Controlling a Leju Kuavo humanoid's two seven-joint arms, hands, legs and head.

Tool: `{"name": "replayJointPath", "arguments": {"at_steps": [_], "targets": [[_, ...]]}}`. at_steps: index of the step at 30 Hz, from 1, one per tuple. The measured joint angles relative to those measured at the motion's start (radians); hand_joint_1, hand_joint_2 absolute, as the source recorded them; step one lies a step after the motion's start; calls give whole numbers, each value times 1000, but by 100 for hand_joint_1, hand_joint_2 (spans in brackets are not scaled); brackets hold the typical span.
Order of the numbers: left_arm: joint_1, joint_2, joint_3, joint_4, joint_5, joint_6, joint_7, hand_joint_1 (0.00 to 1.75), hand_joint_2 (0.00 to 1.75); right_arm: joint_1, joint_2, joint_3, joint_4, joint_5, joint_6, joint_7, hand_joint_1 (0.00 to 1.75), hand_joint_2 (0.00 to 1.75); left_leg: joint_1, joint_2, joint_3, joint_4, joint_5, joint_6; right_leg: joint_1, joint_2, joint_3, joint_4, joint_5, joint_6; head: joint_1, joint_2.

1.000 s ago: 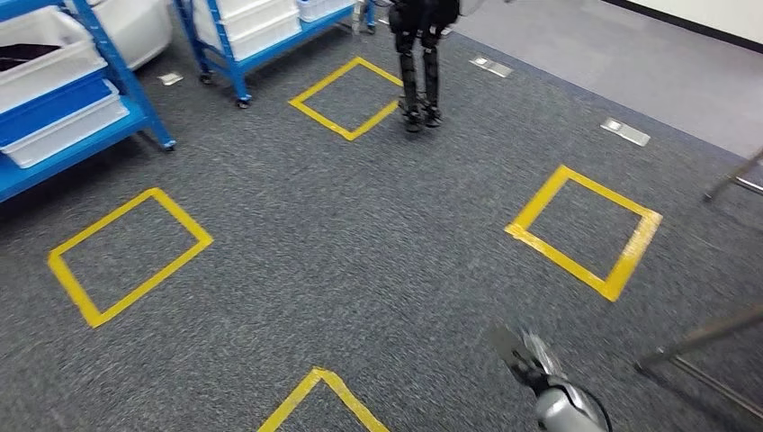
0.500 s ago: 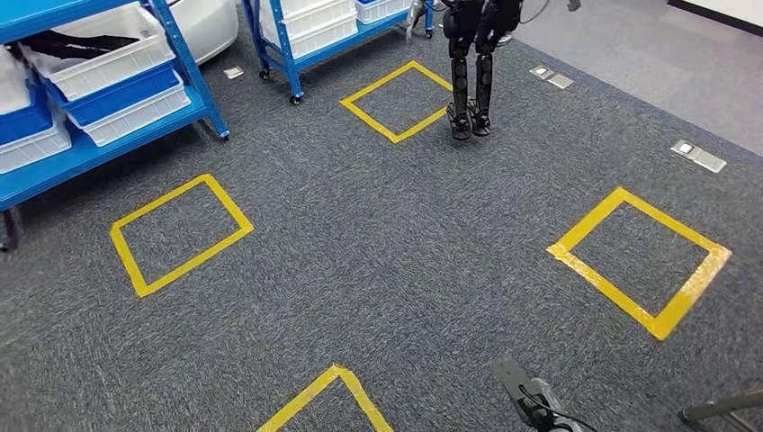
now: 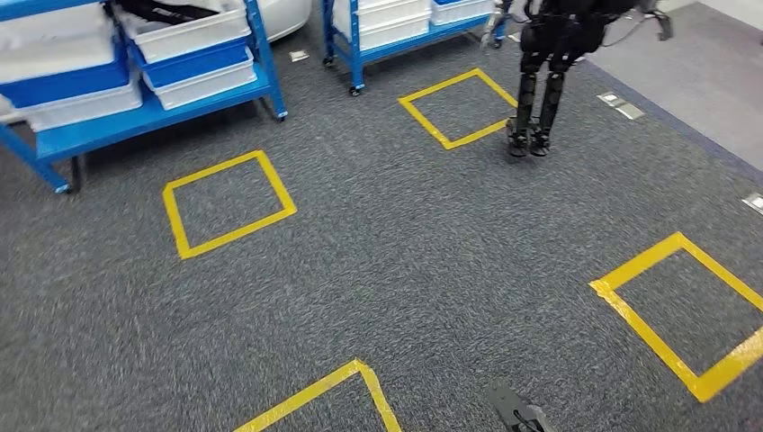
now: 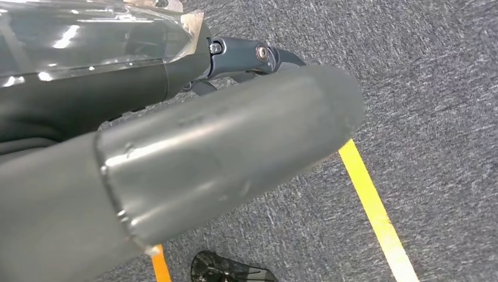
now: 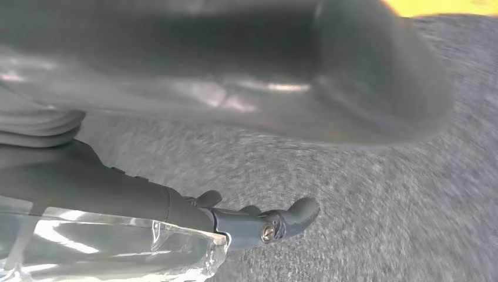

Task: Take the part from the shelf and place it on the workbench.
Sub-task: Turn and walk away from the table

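A blue shelf [image 3: 153, 112] stands at the far left with white and blue bins on it. One white bin [image 3: 184, 31] at its top holds a dark object, too cut off to identify. The dark fingers of my right hand [image 3: 515, 414] poke in at the lower edge of the head view, above the carpet. In the right wrist view my right hand [image 5: 235, 88] hangs over the floor with nothing in it, fingers [image 5: 276, 223] stretched out. My left hand [image 4: 223, 147] also hangs over the carpet holding nothing, its fingers [image 4: 252, 56] apart from the thumb.
Another humanoid robot [image 3: 544, 81] stands on the grey carpet beside a yellow tape square [image 3: 454, 108]. More tape squares [image 3: 227, 202] [image 3: 693, 315] mark the floor. A second blue shelf [image 3: 396, 31] stands at the back. Floor sockets [image 3: 623, 105] sit near the lighter floor.
The whole picture has shifted right as my view turned left. The shelves and the other robot now sit further right, and my right hand shows lower in the picture.
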Motion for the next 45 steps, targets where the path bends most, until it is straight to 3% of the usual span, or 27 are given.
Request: {"name": "replayJointPath", "arguments": {"at_steps": [2,3,4,6,7,9,11,13,15,17,18,19,20,22,24,26,28,30,31,33,34,35,37,39,41,43,45], "targets": [[0,-1,0,0,-6,0,8,0,0,28,1,0,5,9,9,11,0,0,2,-30,-1,1,1,1,-6,15,-54,109,-36,4,2,0],[2,-2,0,0,-9,0,12,0,0,40,3,0,7,12,12,15,0,0,2,-45,0,1,0,0,-9,17,-61,119,-32,12,2,0],[3,-2,0,0,-11,2,17,0,0,51,5,0,9,15,15,19,0,0,3,-59,0,2,0,-2,-13,20,-49,88,-13,23,2,0],[3,-3,0,0,-15,9,25,0,0,71,13,0,11,22,20,24,0,0,6,-87,0,7,-3,-11,-24,49,11,-46,44,44,3,0],[3,-3,0,0,-16,13,29,0,0,82,18,0,12,27,23,25,0,0,6,-100,-1,12,-6,-19,-26,65,37,-102,65,46,4,0],[5,-1,0,0,-16,18,33,0,0,100,32,0,16,35,30,25,0,0,5,-119,-5,16,-10,-33,-25,81,60,-149,81,35,5,0],[10,0,0,0,-17,20,36,0,0,109,48,0,18,45,39,29,0,0,9,-127,-10,16,-9,-43,-23,63,64,-150,85,17,4,0],[11,1,0,0,-21,20,38,0,0,112,62,1,19,52,47,34,0,0,10,-86,-27,49,-31,-52,-26,45,65,-153,88,2,0,0],[7,2,0,0,-24,20,41,0,0,120,69,1,21,55,51,39,0,0,9,-25,-80,159,-91,-59,-21,20,67,-154,86,-12,-5,0],[4,4,0,0,-24,20,44,0,0,130,71,1,23,56,54,40,0,0,11,-2,-143,281,-139,-64,-15,-10,68,-154,83,-20,-8,0],[5,4,0,0,-25,21,46,0,0,132,72,1,23,57,55,41,0,0,11,1,-155,302,-138,-63,-13,-23,68,-154,81,-22,-8,0],[6,4,0,0,-25,22,47,0,0,133,73,1,24,58,57,41,0,0,11,5,-146,284,-118,-61,-11,-35,69,-154,80,-23,-8,0],[6,4,0,0,-25,24,47,0,0,133,74,1,24,59,60,41,0,0,10,14,-117,229,-87,-55,-9,-47,71,-154,79,-23,-8,0],[4,5,0,0,-25,28,47,0,0,133,78,1,25,60,66,40,0,0,1,66,-44,95,-35,-38,-2,-68,78,-153,73,-20,-7,0],[1,5,0,-1,-25,31,44,0,0,133,80,1,25,59,69,38,0,0,-10,96,-10,32,-24,-26,2,-88,84,-153,67,-11,-5,0],[1,5,0,-1,-28,31,42,0,0,132,81,1,25,58,69,35,0,0,-12,72,-9,24,-20,-20,4,-107,90,-156,64,-2,-4,0],[2,4,0,-1,-31,31,40,0,0,132,83,1,25,58,69,34,0,0,-5,47,0,8,-8,-13,4,-78,86,-134,47,4,-3,0],[-1,2,0,-1,-33,31,36,0,0,134,83,1,26,60,69,33,0,0,1,21,4,-2,1,-7,-1,-15,45,-38,-1,2,2,0],[-3,2,0,-1,-33,30,35,0,0,137,82,1,27,60,70,33,0,0,2,6,2,-3,3,-5,-4,5,14,28,-29,0,4,0],[-2,1,0,-1,-35,30,32,0,0,141,81,1,29,60,70,33,0,0,2,-25,1,-2,4,-5,-8,16,-29,110,-52,6,6,0],[-1,1,0,0,-37,29,31,0,0,142,80,1,29,59,70,34,0,0,3,-41,1,-1,4,-6,-10,19,-27,100,-39,15,6,0],[-1,1,-1,0,-39,28,30,0,0,142,79,1,30,58,69,34,0,0,4,-56,2,1,4,-8,-12,25,-8,53,-12,26,6,0],[-1,1,-1,0,-43,27,30,0,0,143,78,1,30,57,67,34,0,0,4,-83,0,9,1,-17,-20,64,48,-81,48,42,6,0],[-1,1,-1,0,-45,26,30,0,0,145,78,1,31,58,65,36,0,0,2,-104,-5,15,-3,-29,-21,89,75,-149,72,36,6,0],[3,2,-1,0,-45,26,30,0,0,144,80,1,31,61,64,38,0,0,4,-120,-10,15,-1,-39,-20,73,80,-152,74,21,6,0],[5,2,-1,0,-45,25,29,0,0,143,81,1,31,63,64,39,0,0,6,-88,-21,34,-13,-49,-23,53,86,-155,78,6,4,0],[2,3,-1,0,-45,25,28,0,0,144,82,1,32,64,64,39,0,0,7,-27,-65,127,-66,-58,-21,28,88,-157,78,-10,1,0]]}}
